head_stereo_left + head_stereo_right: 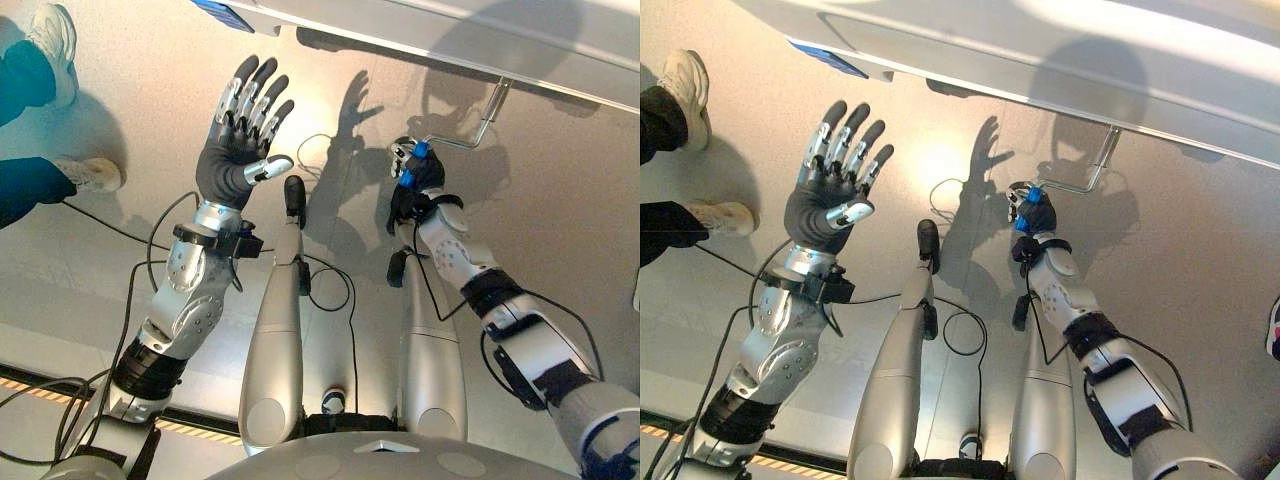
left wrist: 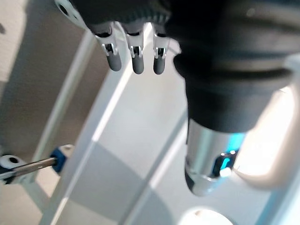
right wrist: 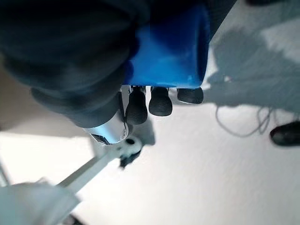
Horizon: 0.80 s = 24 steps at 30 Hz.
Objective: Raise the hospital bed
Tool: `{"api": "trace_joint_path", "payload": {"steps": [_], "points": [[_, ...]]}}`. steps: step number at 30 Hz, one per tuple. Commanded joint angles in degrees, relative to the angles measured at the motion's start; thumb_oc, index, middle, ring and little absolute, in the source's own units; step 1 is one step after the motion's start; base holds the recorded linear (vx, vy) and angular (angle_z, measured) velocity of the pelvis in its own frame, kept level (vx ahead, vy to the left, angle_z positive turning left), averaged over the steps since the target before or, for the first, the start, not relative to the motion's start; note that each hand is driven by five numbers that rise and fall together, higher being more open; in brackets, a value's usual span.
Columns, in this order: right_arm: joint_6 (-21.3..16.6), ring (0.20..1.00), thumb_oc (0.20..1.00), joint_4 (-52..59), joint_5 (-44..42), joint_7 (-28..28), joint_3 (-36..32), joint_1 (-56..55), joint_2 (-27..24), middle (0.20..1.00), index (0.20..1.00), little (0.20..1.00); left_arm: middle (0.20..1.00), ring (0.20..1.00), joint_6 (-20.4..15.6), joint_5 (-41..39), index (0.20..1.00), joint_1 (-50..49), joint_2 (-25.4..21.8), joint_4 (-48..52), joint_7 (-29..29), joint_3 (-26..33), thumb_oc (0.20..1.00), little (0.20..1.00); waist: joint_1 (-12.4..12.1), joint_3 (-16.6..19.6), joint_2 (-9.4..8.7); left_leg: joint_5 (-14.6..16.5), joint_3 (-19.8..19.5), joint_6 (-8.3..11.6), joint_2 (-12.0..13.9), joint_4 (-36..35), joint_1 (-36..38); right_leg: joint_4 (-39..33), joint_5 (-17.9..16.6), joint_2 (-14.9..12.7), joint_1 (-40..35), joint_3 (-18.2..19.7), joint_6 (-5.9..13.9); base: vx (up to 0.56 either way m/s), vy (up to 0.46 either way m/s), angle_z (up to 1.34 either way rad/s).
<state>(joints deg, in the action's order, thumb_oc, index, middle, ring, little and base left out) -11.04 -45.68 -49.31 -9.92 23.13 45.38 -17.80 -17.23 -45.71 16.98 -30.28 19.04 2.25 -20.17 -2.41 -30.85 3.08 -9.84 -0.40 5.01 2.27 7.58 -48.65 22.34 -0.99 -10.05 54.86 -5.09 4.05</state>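
Under bed frame: right hand clamped on blue crank handle; left hand splayed, apart.

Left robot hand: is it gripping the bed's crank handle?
No. The left robot hand is raised with straight, spread fingers, holding nothing; the right robot hand is curled round the blue crank handle.

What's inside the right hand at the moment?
The right hand is curled round the blue handle of the bed's metal crank, which runs up to the bed frame. The fingers cover most of the handle.
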Motion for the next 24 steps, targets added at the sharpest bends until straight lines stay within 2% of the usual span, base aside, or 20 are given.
{"api": "trace_joint_path", "payload": {"steps": [1,8,15,24], "points": [[0.9,0.200,0.200,-4.7,5.4,-0.5,-0.5,6.8,4.3,0.200,0.200,0.200,1.000,1.000,-2.6,0.2,1.000,0.6,-0.6,7.4,-1.3,-1.6,1.000,1.000,-0.8,1.1,2.68,9.0,1.2,-3.14,-4.0,7.4,-0.8,-7.2,-3.1,-0.8,-2.9,0.0,4.93,0.00,0.046,0.00],[3.7,0.200,0.200,-20.3,10.3,-0.8,-4.4,9.2,-1.2,0.200,0.200,0.200,1.000,1.000,-2.6,-0.1,1.000,2.4,0.5,6.9,-1.9,-3.1,1.000,1.000,-0.8,1.1,4.76,9.4,1.6,-3.39,-4.7,8.6,-2.7,-5.0,-2.4,-1.0,-0.4,0.9,4.90,0.00,0.036,0.01],[4.2,0.200,0.200,-25.3,11.8,-2.3,-8.7,6.5,-6.6,0.200,0.200,0.200,1.000,1.000,-2.8,0.1,1.000,2.8,1.0,6.6,-2.3,-2.6,1.000,1.000,-0.2,1.1,6.32,9.5,2.0,-3.43,-5.3,9.0,-3.7,-4.0,-1.9,-1.2,1.3,1.9,4.96,0.00,0.012,0.04],[2.4,0.200,0.200,-26.8,6.3,-3.9,-17.4,-0.6,-13.2,0.200,0.200,0.200,1.000,1.000,-2.9,-0.1,1.000,2.6,0.3,6.5,-3.4,-2.1,1.000,1.000,1.2,1.1,6.58,9.9,2.8,-3.57,-5.1,9.2,-3.7,-3.3,-1.6,-1.0,2.2,3.1,5.07,0.00,-0.002,0.00]]}}
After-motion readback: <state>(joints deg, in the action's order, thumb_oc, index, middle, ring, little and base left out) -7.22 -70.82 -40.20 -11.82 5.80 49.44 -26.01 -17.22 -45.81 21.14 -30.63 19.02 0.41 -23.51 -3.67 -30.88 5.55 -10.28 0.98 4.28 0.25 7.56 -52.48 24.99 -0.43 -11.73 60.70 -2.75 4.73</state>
